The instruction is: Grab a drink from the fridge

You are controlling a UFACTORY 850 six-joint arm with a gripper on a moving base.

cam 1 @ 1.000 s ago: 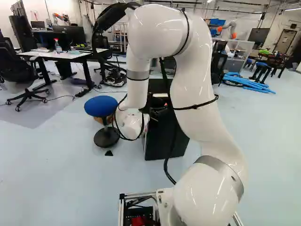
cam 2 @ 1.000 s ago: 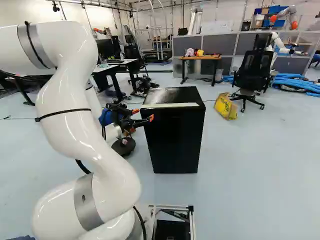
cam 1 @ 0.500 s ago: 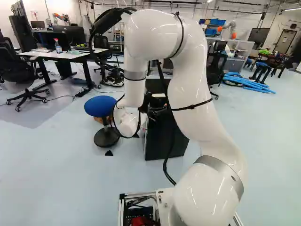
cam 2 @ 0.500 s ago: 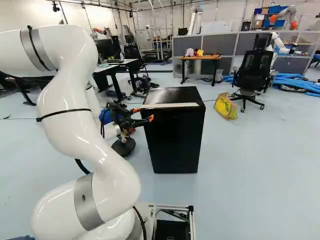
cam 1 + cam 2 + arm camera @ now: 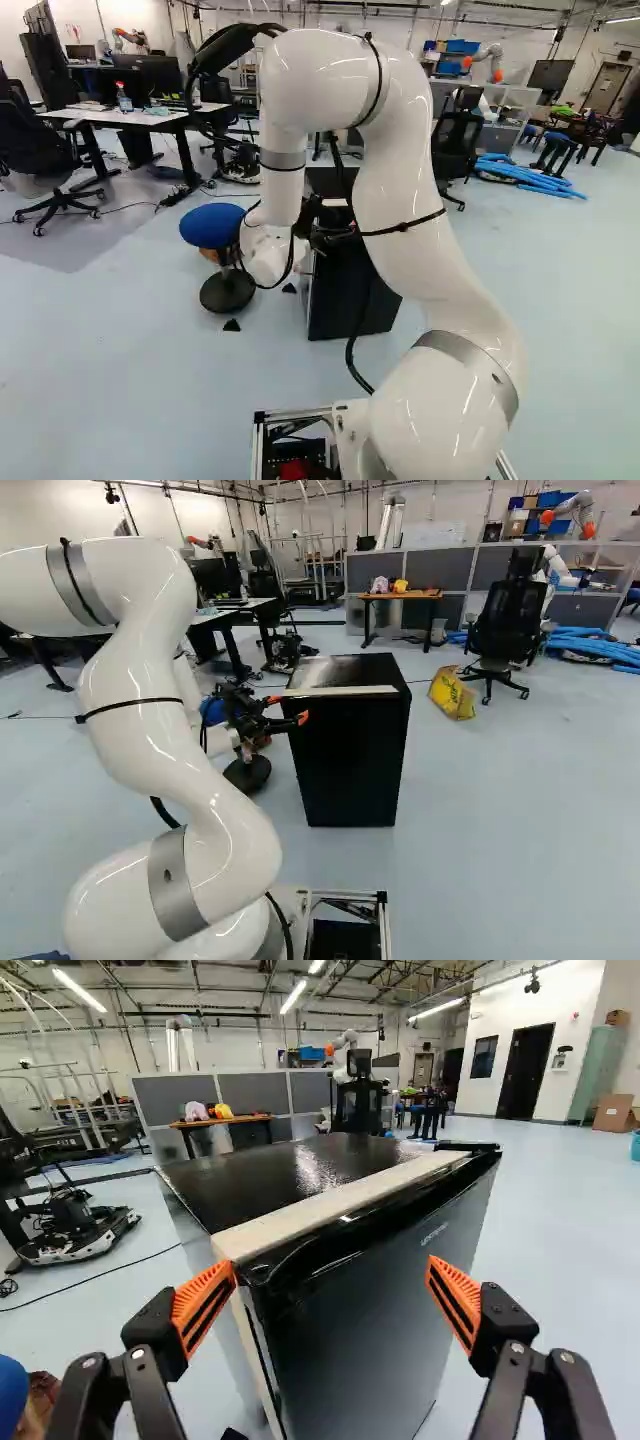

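My gripper (image 5: pixel 288 709) is at the near left upper edge of the black fridge (image 5: pixel 352 755) in the right base view. In the wrist view the gripper (image 5: pixel 330 1288) stands open, nothing gripped, its orange pads (image 5: pixel 204 1303) wide apart. Ahead of it lies the closed fridge door (image 5: pixel 375 1310), whose top corner by the hinge-like pale strip (image 5: pixel 335 1203) is close to one fingertip; whether they touch I cannot tell. The arm partly covers the fridge (image 5: pixel 345 295) in the left base view. No drink is visible.
A blue stool (image 5: pixel 215 226) stands beside the fridge, near the arm's wrist. Behind the fridge are a yellow bag (image 5: pixel 452 693), an office chair (image 5: pixel 505 630) and an orange-topped table (image 5: pixel 400 596). Another robot (image 5: pixel 568 515) is far back.
The upper arm and wrist have shifted a little to the left in the left base view, and the upper arm has lowered slightly. Base and fridge have stayed put; the gripper remains open.
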